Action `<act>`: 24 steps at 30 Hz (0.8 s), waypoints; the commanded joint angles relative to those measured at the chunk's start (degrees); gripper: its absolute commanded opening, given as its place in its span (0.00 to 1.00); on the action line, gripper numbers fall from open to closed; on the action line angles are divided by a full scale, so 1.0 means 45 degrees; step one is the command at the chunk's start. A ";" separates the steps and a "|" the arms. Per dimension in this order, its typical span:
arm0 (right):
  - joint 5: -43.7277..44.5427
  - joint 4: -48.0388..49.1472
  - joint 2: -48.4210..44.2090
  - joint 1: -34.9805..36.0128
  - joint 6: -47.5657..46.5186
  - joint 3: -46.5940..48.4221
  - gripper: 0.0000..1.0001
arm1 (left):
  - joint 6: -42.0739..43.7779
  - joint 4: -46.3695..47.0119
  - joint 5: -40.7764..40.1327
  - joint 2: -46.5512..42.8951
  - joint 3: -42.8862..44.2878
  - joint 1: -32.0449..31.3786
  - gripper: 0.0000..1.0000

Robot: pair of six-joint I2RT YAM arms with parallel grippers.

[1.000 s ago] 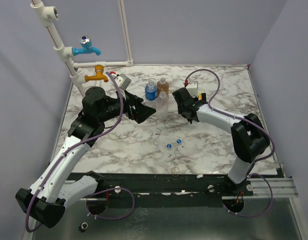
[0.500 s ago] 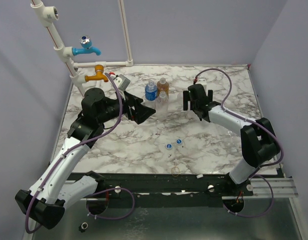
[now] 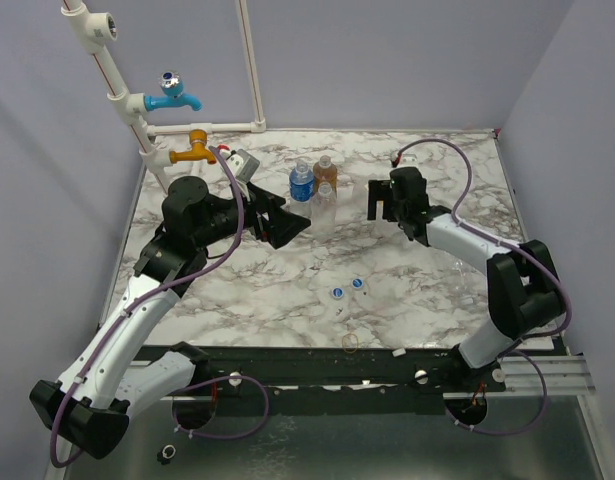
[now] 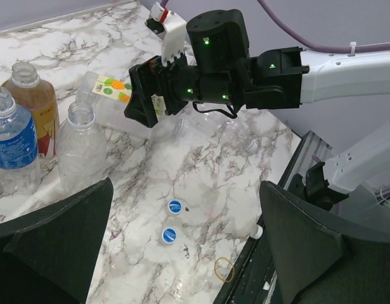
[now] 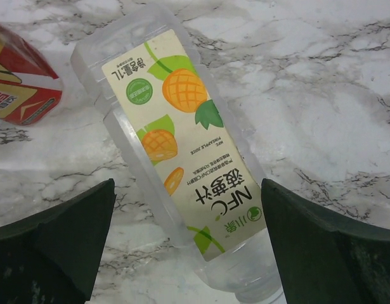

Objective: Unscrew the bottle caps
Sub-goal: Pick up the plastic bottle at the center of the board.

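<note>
Mostly done I reckon: three standing clear plastic bottles (image 4: 77,142) have bare necks, and two round blue-and-white caps (image 4: 175,206) lie loose on the marble bench (image 4: 214,190). Left fingers (image 4: 55,240) and right fingers (image 5: 49,234) are spread and empty, the right over the tipped pineapple-label bottle (image 5: 182,164).

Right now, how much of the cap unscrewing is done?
Done: the three upright bottles show open necks, and two blue caps lie loose. In hand: nothing; the right gripper hangs open over the lying juice bottle. Left: perhaps that bottle; its neck is unclear.
</note>
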 commanded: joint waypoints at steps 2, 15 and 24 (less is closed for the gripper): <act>-0.0972 -0.0040 -0.1128 0.0078 0.0203 -0.0235 1.00 | -0.0139 0.0312 0.0338 -0.0192 -0.0173 0.0083 0.99; -0.0232 -0.0737 0.0024 0.0043 -0.0456 0.1062 1.00 | -0.0200 0.0346 0.0410 -0.0248 -0.0172 0.0103 0.99; -0.0051 -0.0562 0.0926 -0.0063 -0.0118 0.0973 1.00 | -0.0196 0.0335 0.0441 -0.0323 -0.0191 0.0141 0.99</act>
